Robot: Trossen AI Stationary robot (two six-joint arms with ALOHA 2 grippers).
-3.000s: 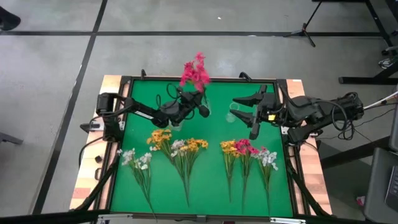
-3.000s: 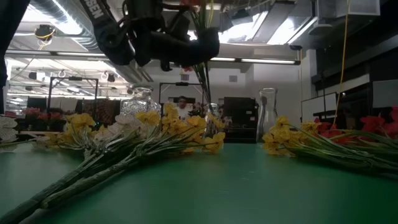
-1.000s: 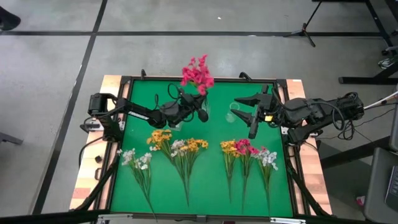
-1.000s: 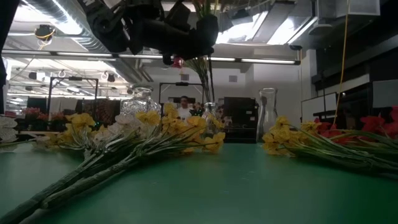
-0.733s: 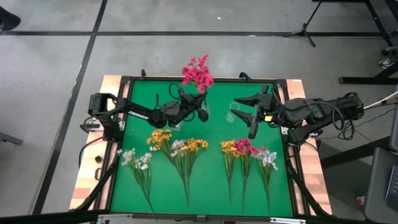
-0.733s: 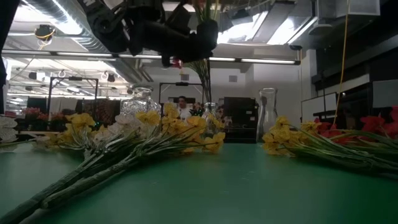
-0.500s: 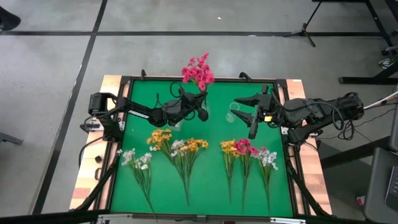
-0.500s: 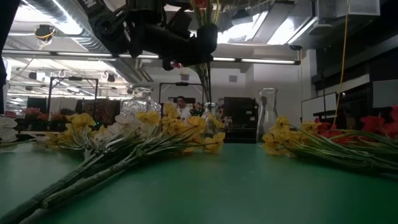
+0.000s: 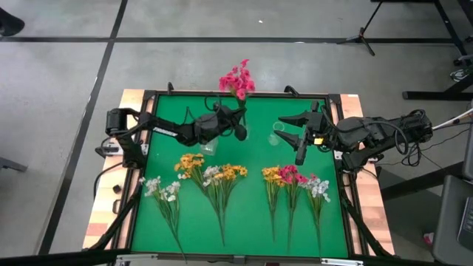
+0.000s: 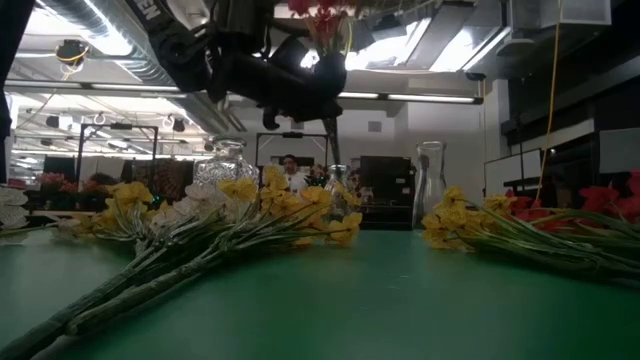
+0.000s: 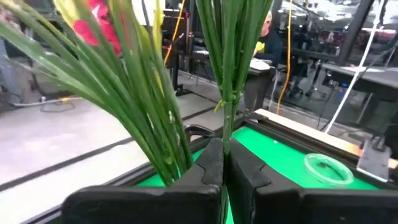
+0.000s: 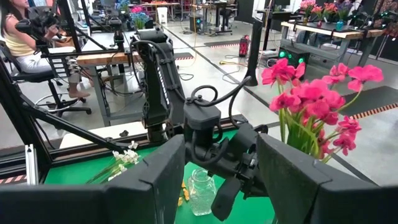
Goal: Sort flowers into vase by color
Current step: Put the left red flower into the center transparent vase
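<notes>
My left gripper is shut on a bunch of magenta-pink flowers over the far middle of the green table. The blossoms stand above it and the stems hang below over a small glass bottle; whether they reach into it I cannot tell. More flowers lie flat on the mat: yellow, yellow and white, white, yellow and pink, white. My right gripper hangs open above the table's far right, holding nothing. My left gripper pinches green stems of the pink bunch between its two fingers, well below the blossoms. The fingers come in level and lie across the stems. The bunch stands roughly upright, lifted clear of the mat, with further stems slanting past beside the fingers.
A round cut-glass vase stands left of centre and a tall clear carafe right of centre. A black frame edges the table. A person sits beyond it.
My left gripper has sunk slightly and rolled, staying shut. The pink bunch has gone with it, its blossoms swinging toward the far edge.
</notes>
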